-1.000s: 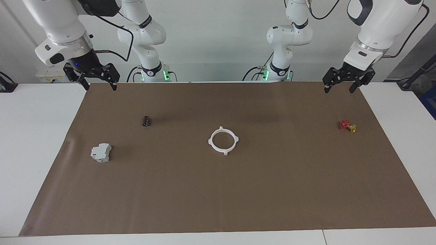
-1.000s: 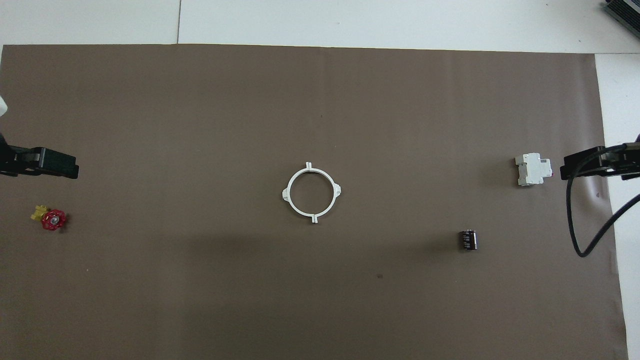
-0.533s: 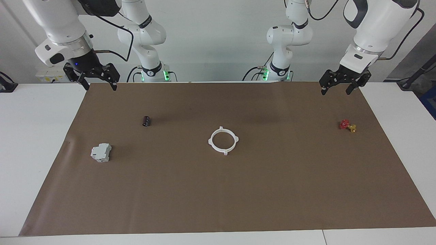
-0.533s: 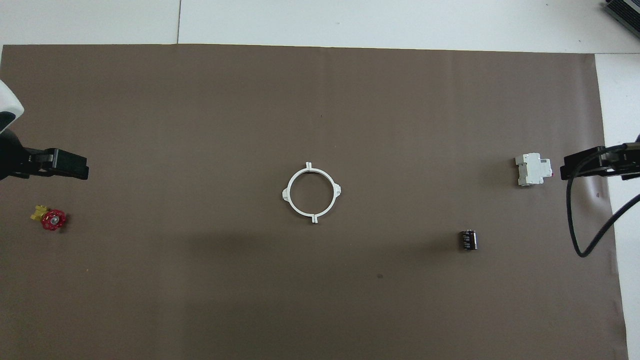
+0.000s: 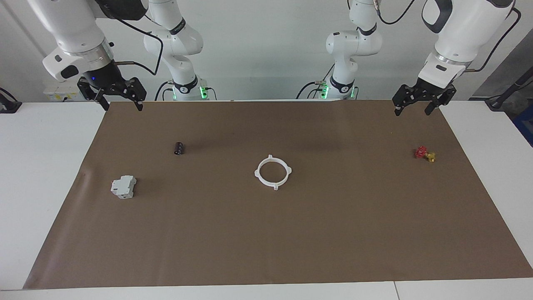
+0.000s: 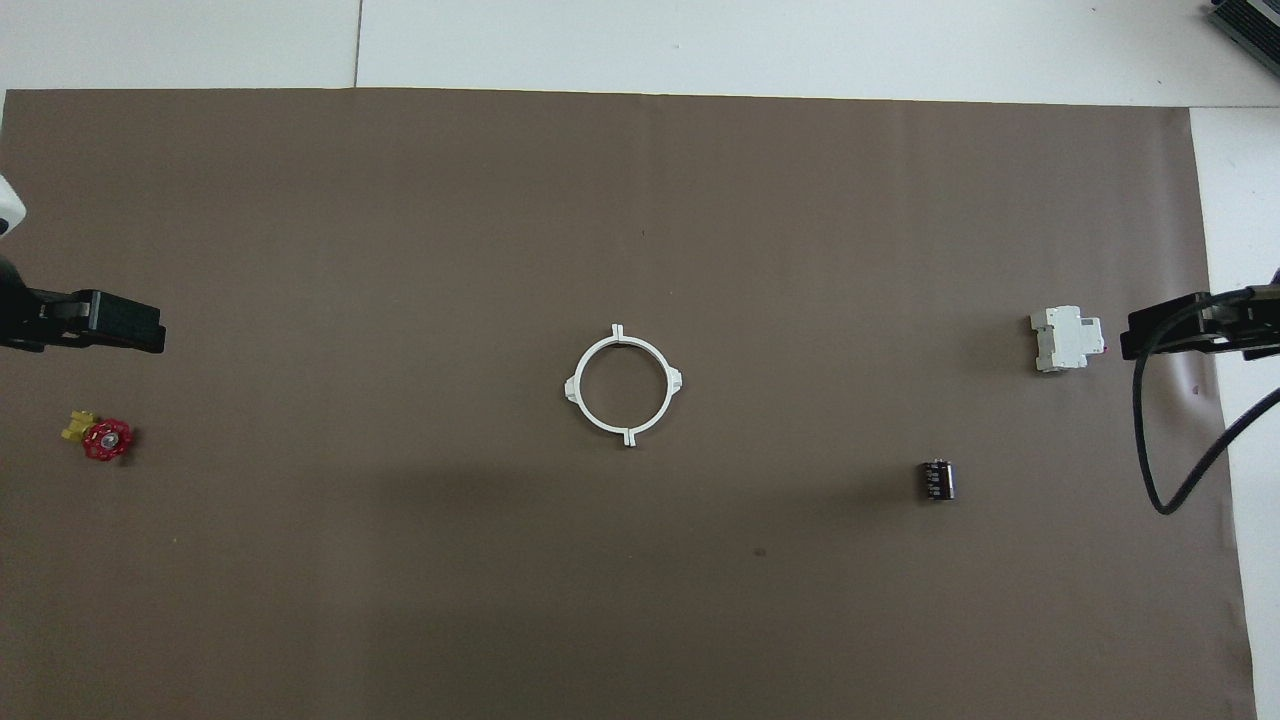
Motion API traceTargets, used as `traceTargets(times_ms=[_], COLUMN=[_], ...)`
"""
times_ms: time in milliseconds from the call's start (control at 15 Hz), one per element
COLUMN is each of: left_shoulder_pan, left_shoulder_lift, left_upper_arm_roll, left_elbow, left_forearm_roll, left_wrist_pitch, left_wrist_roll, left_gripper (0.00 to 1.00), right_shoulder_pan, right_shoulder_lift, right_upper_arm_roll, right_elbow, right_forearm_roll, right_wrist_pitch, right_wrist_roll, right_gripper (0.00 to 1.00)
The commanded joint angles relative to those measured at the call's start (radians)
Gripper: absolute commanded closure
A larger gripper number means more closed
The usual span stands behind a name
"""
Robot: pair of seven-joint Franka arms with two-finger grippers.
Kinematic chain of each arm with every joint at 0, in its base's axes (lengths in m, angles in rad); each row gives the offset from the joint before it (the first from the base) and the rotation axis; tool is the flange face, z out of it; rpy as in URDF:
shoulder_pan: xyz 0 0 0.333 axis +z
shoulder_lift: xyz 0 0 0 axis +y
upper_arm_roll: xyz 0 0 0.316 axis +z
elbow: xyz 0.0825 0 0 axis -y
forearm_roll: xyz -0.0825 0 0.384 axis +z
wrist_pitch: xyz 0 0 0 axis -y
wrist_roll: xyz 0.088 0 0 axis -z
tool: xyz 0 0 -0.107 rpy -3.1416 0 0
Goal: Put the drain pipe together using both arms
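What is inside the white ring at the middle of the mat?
Only bare brown mat shows inside the drain pipe ring; no object lies in it. Whatever lies under the thin rim itself is covered.

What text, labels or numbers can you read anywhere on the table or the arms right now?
None can be read.
Black band on the right arm's joint: light markings, too small to read.
Black band on the left arm's joint: the same.
Grey-white block, dark cylinder, red-and-yellow valve, drain pipe ring: no print visible.
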Motion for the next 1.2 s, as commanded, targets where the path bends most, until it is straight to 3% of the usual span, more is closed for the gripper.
traceTargets(times_ms=[0,1133], left_shoulder_pan=[0.02,0.021], left_shoulder_lift=[-0.002,-0.002], left_upper_arm_roll=[-0.007,-0.008], left_elbow=[0.012,0.022], left_forearm_roll=[-0.014,-0.014], left_wrist_pitch=[-0.019,-0.045], left_wrist_roll=[-0.007,-0.009], left_gripper=[0.0,0.0], right_shoulder_pan=[-0.011,-0.011], right_shoulder_lift=[-0.008,-0.008], right_upper_arm_roll=[0.005,0.004], right_elbow=[-0.015,-0.015], right_forearm_roll=[0.015,0.015], right_wrist_pitch=[0.013,0.013], right_wrist_roll=[-0.019,-0.019], right_gripper=[0.0,0.0])
